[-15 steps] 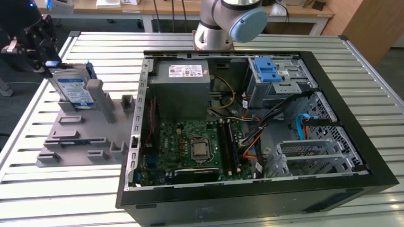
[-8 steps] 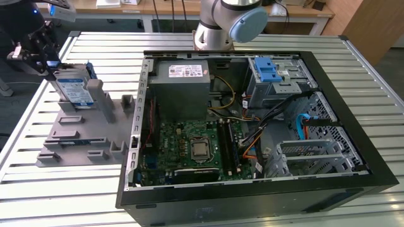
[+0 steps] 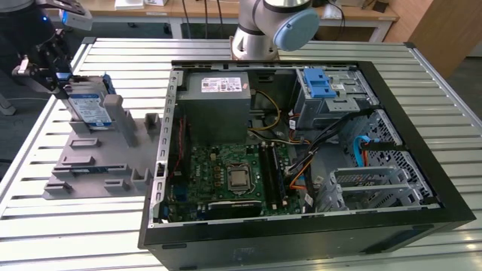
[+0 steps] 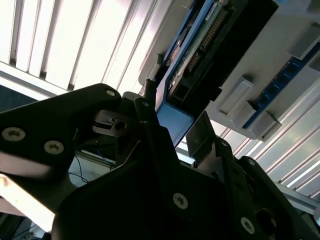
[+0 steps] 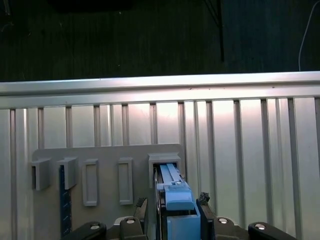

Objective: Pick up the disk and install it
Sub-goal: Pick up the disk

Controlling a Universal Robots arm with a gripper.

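A metal slatted table (image 3: 75, 237) carried everything. The biggest thing on it was an open black computer case (image 3: 301, 234), lying on its side towards the exterior view's right. Its green circuit board (image 3: 226, 175), a grey power box (image 3: 218, 107) and a drive cage with a blue latch (image 3: 324, 84) were all exposed. The arm's grey and blue joint (image 3: 275, 25) rose behind the case at the far edge of the table.

On the exterior view's left, beside the case, lay a flat grey holder (image 3: 90, 164) with several raised slots and posts. In the first wrist view its slots (image 5: 105, 172) showed as a row of grey rectangles against the slats.

The disk (image 3: 89, 107) stood on edge in the slot at the holder's far end, well apart from the case and leaning slightly, with its labelled face turned towards the exterior camera. Its blue frame (image 5: 177, 200) ran along the top edge (the same blue edge (image 4: 175, 120) showed in the second wrist view).

The gripper (image 3: 56, 76) hung at the disk's upper end, on the side away from the case. In both wrist views its dark fingers (image 5: 202, 202) stood about half open, one on each side of the blue frame and still closing, so the gripper (image 4: 175, 127) was not yet clamped on the disk while the disk's lower edge sat in the slot.
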